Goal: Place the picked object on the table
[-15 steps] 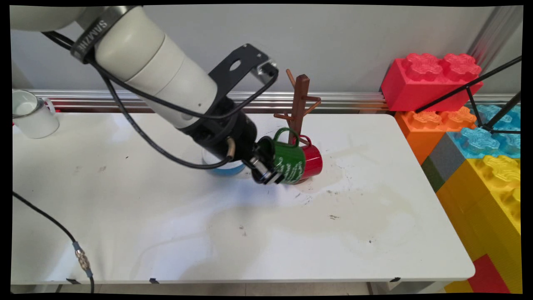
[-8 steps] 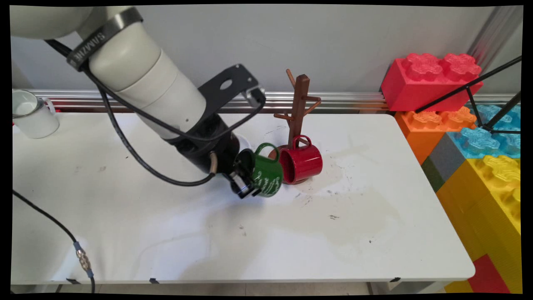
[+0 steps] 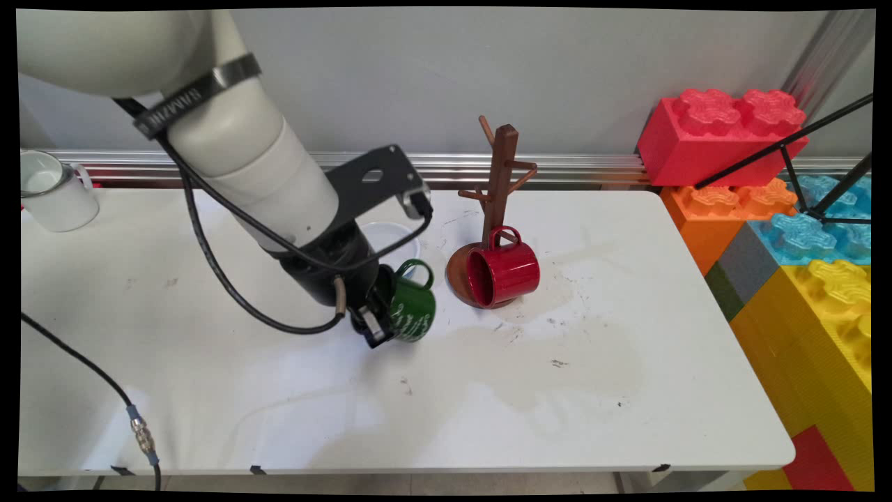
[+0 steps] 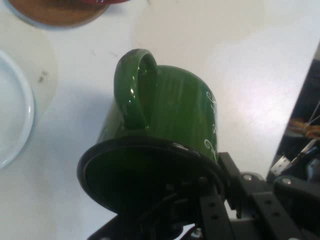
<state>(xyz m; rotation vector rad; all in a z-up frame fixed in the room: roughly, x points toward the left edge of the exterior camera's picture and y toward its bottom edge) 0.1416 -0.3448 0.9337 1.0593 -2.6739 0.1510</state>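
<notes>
Hand (image 3: 374, 328) clamped on green mug (image 3: 412, 309) by the rim, mug tipped sideways just above the surface (image 3: 488, 390) — thin rim grip could slip, dropping it beside the white bowl (image 3: 390, 237).

White script on green mug (image 3: 412, 315) too small, unreadable; band on arm wrist (image 3: 197, 97) lettering illegible.

3 mugs: green (image 3: 412, 312), red (image 3: 503, 273), white (image 3: 52, 192); 1 mug tree (image 3: 499, 183); 1 bowl (image 3: 392, 238).
</notes>
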